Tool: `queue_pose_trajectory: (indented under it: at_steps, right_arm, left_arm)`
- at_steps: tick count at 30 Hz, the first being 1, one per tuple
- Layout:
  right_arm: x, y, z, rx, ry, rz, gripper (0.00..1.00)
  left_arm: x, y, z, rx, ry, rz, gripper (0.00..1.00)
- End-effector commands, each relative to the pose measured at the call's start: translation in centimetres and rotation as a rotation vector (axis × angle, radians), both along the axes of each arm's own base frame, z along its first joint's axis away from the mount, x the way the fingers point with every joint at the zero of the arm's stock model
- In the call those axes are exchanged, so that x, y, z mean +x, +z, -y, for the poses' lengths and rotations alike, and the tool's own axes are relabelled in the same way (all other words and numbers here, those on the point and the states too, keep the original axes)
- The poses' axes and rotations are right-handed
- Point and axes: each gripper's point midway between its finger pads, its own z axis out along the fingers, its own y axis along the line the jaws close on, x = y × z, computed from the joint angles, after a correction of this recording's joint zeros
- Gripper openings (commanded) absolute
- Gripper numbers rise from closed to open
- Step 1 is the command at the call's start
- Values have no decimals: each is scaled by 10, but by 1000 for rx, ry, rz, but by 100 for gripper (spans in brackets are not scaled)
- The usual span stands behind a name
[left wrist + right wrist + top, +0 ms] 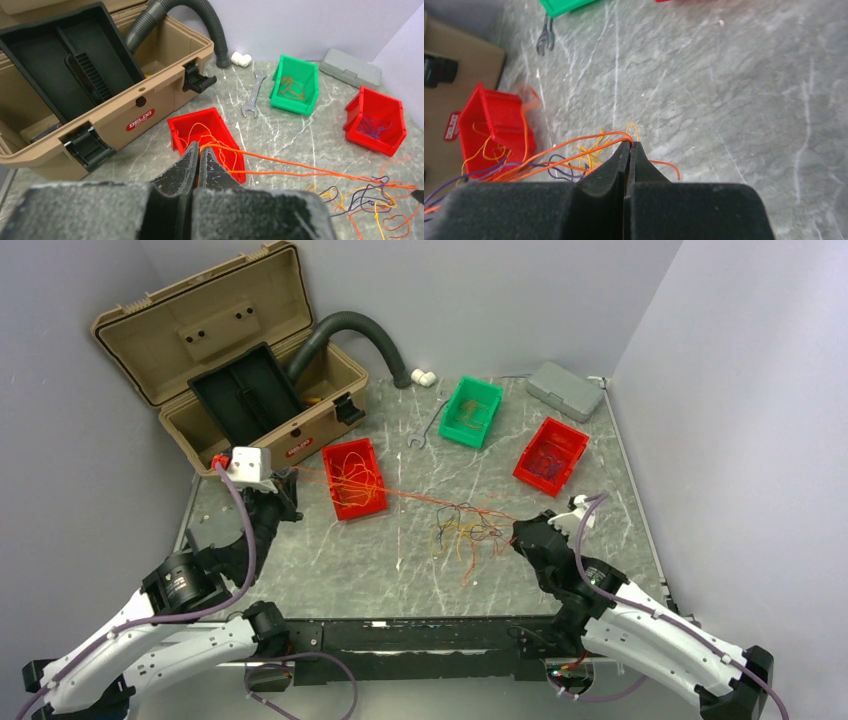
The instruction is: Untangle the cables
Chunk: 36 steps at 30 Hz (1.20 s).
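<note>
My left arm rises from its base at the table's near edge with the elbow folded and the forearm reaching toward the open tan plastic toolbox (200,325). The left gripper (199,148) is held high, just to the left of the small red plastic bin (333,455) in front of that toolbox. Its jaws are pressed together on a thin orange cable (300,165). That cable runs taut over the red bin and away to the bin's right.

My right arm stretches up and leftward from its own base, wrist low over the grey marbled tabletop (330,570). The right gripper (630,146) is well to the right of the red bin. Its jaws are closed too, pinching an orange strand that leads back toward the bin.

Between the right gripper and the red bin, the loose tangle of thin orange, yellow and dark purple cables (462,530) hangs from the taut orange cable. More orange strands curl inside the bin.
</note>
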Motion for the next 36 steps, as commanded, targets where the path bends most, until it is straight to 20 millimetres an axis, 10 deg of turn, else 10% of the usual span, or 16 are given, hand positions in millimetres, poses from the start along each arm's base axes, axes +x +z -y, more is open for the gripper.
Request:
queue_pose_trajectory:
  at_steps: [1,6,11,22,36]
  right_arm:
    - [-16,-16,62,-140,-256,-68,0]
    - [-12,-15,52,-175,-194,-88,0]
    - [-6,-11,1,-200,147,-55,11]
    - [-18,11,-71,-154,621,154,78]
    - [-20,86,-161,-174,1056,545,93]
  left_arm:
    - [-1,19,-31,-60,144,27,0]
    - [-1,23,-21,-54,85,46,0]
    - [-12,40,48,47,-300,118,0]
    - [-42,34,148,166,-804,84,0]
    - [-43,63,164,140,-856,128,0]
